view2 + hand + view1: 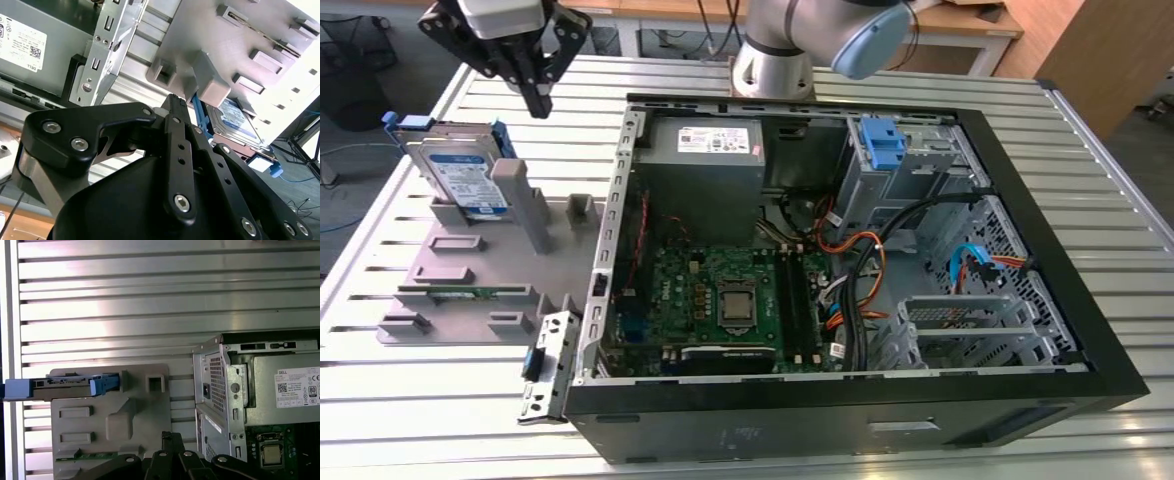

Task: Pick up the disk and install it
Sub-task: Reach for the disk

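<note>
The black gripper [538, 106], fingers [534, 85] pressed together and empty, hangs above the silver blue-railed disk [460, 172]. The disk stands upright in a grey slotted holder [467, 262], with an open black computer case [854, 410] at its three o'clock.

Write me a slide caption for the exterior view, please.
The gripper hangs near the disk, standing on edge in a grey fixture beside the open computer case.

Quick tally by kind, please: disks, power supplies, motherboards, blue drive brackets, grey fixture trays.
disk: 1
power supply: 1
motherboard: 1
blue drive bracket: 1
grey fixture tray: 1
Total: 5
</note>
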Action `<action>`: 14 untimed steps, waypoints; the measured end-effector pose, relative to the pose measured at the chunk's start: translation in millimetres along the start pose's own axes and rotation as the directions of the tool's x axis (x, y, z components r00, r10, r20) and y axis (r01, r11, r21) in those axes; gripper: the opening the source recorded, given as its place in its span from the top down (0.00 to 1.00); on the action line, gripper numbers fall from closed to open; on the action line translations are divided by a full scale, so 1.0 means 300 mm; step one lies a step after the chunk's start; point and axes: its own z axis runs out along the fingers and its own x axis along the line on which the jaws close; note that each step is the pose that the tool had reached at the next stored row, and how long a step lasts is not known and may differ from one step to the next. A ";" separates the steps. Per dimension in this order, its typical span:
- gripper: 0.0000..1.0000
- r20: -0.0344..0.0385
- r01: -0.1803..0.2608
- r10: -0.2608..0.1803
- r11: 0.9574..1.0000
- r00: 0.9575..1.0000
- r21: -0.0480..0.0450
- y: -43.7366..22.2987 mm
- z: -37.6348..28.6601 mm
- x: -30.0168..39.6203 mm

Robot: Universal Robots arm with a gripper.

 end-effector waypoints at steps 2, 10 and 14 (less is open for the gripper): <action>0.89 0.000 0.000 0.000 1.000 1.000 0.000 0.000 0.000 0.012; 0.89 0.000 0.000 0.000 1.000 1.000 0.000 -0.001 0.002 0.062; 0.89 0.000 0.000 0.000 1.000 1.000 0.000 -0.002 0.003 0.084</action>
